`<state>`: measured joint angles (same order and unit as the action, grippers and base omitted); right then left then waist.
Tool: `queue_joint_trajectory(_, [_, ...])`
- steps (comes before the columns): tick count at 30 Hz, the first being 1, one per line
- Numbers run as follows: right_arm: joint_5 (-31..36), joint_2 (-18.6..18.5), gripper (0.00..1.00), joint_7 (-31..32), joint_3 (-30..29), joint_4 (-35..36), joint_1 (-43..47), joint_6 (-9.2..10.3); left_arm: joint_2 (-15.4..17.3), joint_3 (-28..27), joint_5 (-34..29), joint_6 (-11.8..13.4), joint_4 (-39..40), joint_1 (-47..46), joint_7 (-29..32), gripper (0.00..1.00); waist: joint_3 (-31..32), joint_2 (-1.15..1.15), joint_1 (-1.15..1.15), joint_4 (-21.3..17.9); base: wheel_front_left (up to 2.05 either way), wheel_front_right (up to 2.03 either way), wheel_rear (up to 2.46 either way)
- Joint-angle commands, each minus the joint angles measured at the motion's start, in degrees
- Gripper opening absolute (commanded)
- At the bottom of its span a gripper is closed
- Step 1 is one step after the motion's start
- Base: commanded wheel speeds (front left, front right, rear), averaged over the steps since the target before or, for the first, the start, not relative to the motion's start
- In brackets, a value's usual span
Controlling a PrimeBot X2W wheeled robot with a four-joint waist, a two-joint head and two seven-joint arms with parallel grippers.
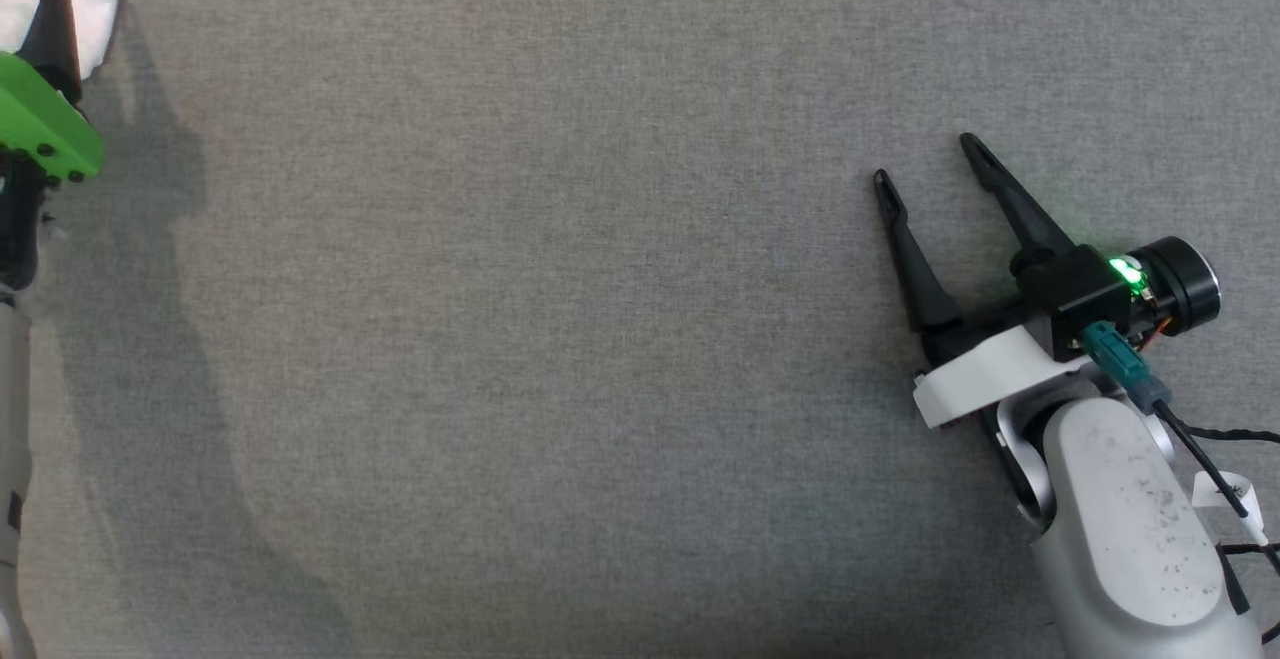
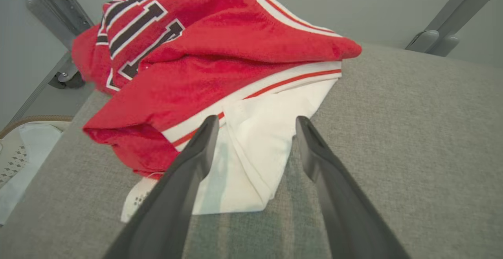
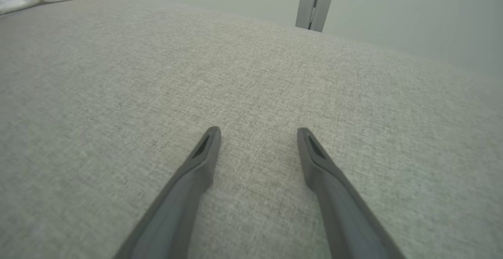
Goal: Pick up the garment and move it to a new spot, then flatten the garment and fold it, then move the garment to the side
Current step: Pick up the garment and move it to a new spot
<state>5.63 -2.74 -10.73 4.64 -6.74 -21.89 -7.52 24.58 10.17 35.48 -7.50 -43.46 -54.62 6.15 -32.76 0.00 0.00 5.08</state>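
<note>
L gripper [image 2: 255,123]: jaws apart, tips straddling the white hem of the garment [image 2: 220,54], a red/white jersey piled at the table [image 2: 412,133] corner. R gripper [image 3: 257,133]: jaws also apart, over bare tabletop, well apart from it. Risk: closing here prob. nips only the thin hem, so the bulk could drag or slide off the edge beyond, w/ no R support.

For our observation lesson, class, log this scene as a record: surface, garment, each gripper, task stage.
surface: grey fabric table
garment: red and white, layered heap near a table corner
left gripper: open, tips at the garment's white part
right gripper: open, over bare table, apart from garment
stage: garment not held
</note>
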Motion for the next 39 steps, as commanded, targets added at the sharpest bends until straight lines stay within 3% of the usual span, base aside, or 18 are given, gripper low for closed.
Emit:
queue_joint_trajectory(1, [0.5,-0.31,1.0,0.42,-0.23,0.36,-0.49,0.08,1.16,1.0,1.09,0.06,-0.37,-0.85,0.29,1.0,-2.19,0.0,0.0,-1.0,0.0,0.0,0.0])
queue_joint_trajectory(17, [0.98,-0.37,1.0,1.51,-0.71,4.57,1.26,0.08,4.65,10.38,5.18,0.06,-5.59,-3.15,1.25,1.0,-3.52,0.0,0.0,-2.29,0.0,0.0,0.0])
queue_joint_trajectory(18, [0.92,-0.36,1.0,1.41,-0.76,4.7,1.3,0.08,4.89,10.46,5.13,0.07,-6.14,-3.63,0.89,0.83,-3.51,0.0,0.0,-2.47,0.0,0.0,0.0])
queue_joint_trajectory(19, [0.86,-0.35,1.0,1.33,-0.78,4.77,1.33,0.08,5.02,10.36,5.16,0.07,-6.57,-4.0,0.38,0.5,-3.5,0.0,0.0,-2.6,0.0,0.0,0.0])
queue_joint_trajectory(20, [0.78,-0.35,1.0,1.22,-0.81,4.82,1.38,0.08,5.09,10.23,5.24,0.08,-7.06,-4.43,-0.17,0.28,-3.47,0.0,0.0,-2.75,0.0,0.0,0.0])
queue_joint_trajectory(22, [0.62,-0.35,1.0,0.98,-0.85,4.82,1.58,0.08,5.26,10.05,4.95,0.08,-7.89,-5.24,-1.48,0.0,-3.38,0.0,0.0,-2.97,0.0,0.0,0.0])
queue_joint_trajectory(32, [-1.29,-0.28,1.0,-0.81,-0.84,2.48,1.72,0.08,6.64,10.69,3.2,0.07,-8.66,-7.52,-10.29,0.0,-0.13,0.0,0.0,-3.52,0.0,0.0,0.0])
queue_joint_trajectory(39, [-3.43,-0.26,1.0,-2.63,-0.71,-1.67,2.17,0.08,7.9,13.74,3.9,0.07,-4.23,-7.85,-10.84,0.0,6.44,0.0,0.0,-4.25,0.0,0.0,0.0])
